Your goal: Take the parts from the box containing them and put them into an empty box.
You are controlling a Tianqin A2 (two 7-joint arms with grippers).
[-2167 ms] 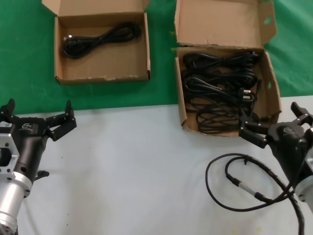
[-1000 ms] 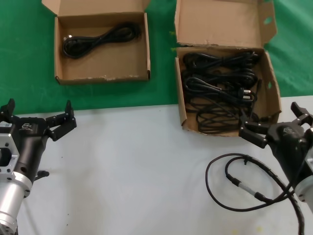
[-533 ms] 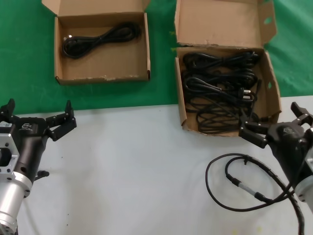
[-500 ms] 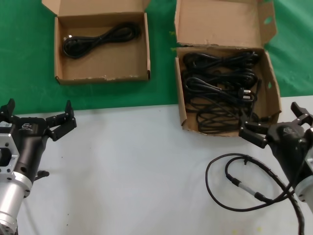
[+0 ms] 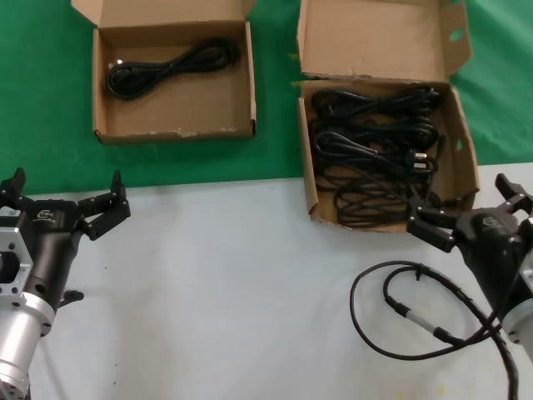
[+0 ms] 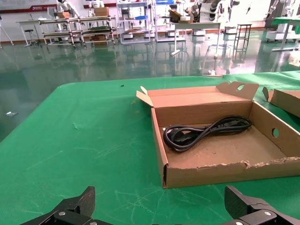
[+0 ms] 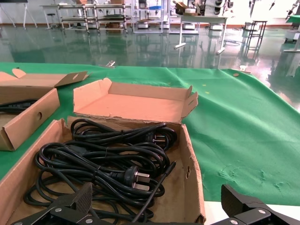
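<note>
The larger brown box (image 5: 375, 42) at the back right holds several coiled black power cords (image 5: 375, 142). The smaller squarish box (image 5: 179, 129) at the back left holds one black power cord (image 5: 171, 67). My right gripper (image 5: 460, 200) is open and empty, just in front of the larger box's bent front wall. In the right wrist view the cords (image 7: 103, 159) lie close ahead of the right gripper (image 7: 157, 194). My left gripper (image 5: 67, 190) is open and empty, at the white table's left, well in front of the smaller box. The left wrist view shows the left gripper (image 6: 159, 199), that box (image 6: 225, 171) and its cord (image 6: 206, 133).
The smaller box stands on green cloth (image 5: 42, 100), the larger one partly on the cloth and partly on the white table. Both arms are over the white table (image 5: 233, 283). A thin looping black wire with small silver connectors (image 5: 408, 308) lies on the table by my right arm.
</note>
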